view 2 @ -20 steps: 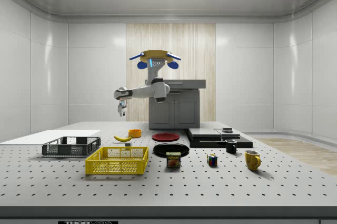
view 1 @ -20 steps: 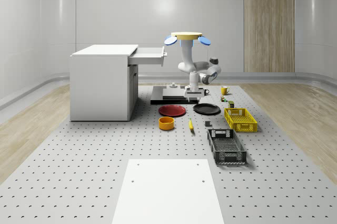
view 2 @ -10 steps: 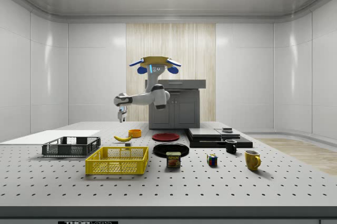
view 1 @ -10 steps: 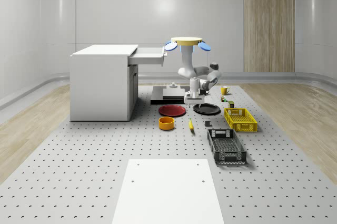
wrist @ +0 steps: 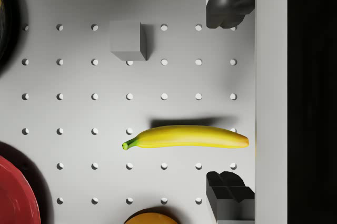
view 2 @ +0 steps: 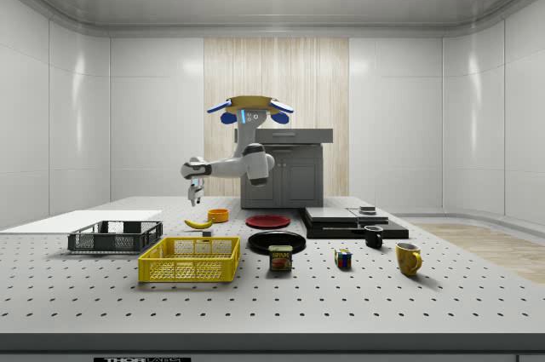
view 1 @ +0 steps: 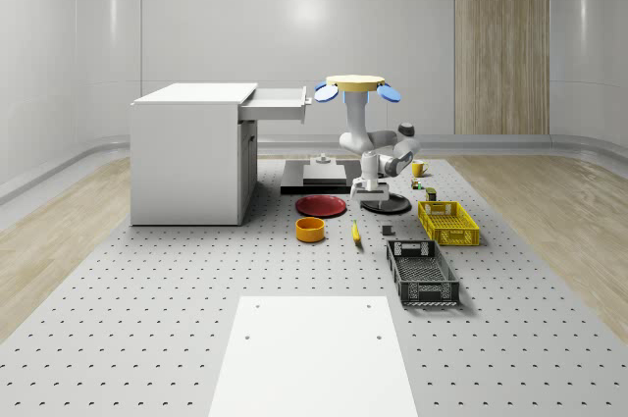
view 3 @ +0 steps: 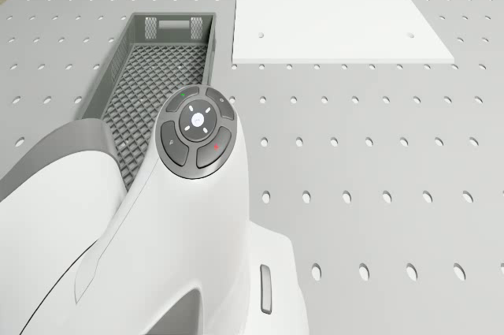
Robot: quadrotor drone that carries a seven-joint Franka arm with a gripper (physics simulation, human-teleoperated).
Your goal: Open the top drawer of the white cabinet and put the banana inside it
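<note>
The drone (view 1: 357, 84) hovers above the tabletop (view 1: 177, 309), over the black plate (view 1: 392, 205) and red plate (view 1: 322, 205), to the whole-scene view's right of the white cabinet (view 1: 188, 154). The cabinet's top drawer (view 1: 279, 103) stands pulled out toward the drone. The arm (view 2: 232, 164) reaches down and out from the drone's body, and the claw (view 2: 194, 199) hangs in the air above the banana (view 2: 198, 223), apart from it.

In the wrist view the claw (wrist: 229, 100) is spread wide, its two dark fingertips (wrist: 229, 195) well apart and holding nothing. The banana (wrist: 187, 136) lies flat on the tabletop below, between the two fingertips in that view, its stem end pointing away from them. A small grey cube (wrist: 127, 40) sits near it, and the edge of an orange bowl (wrist: 150, 217) and the red plate (wrist: 16, 192) show nearby.

In the whole-scene view the banana (view 1: 355, 232) lies between the orange bowl (view 1: 310, 230) and the yellow basket (view 1: 447, 222), with a dark grey basket (view 1: 422, 273) closer to the camera. In the drone view the arm's white link (view 3: 157, 225) is over the dark grey basket (view 3: 153, 67), beside a white sheet (view 3: 331, 12).
</note>
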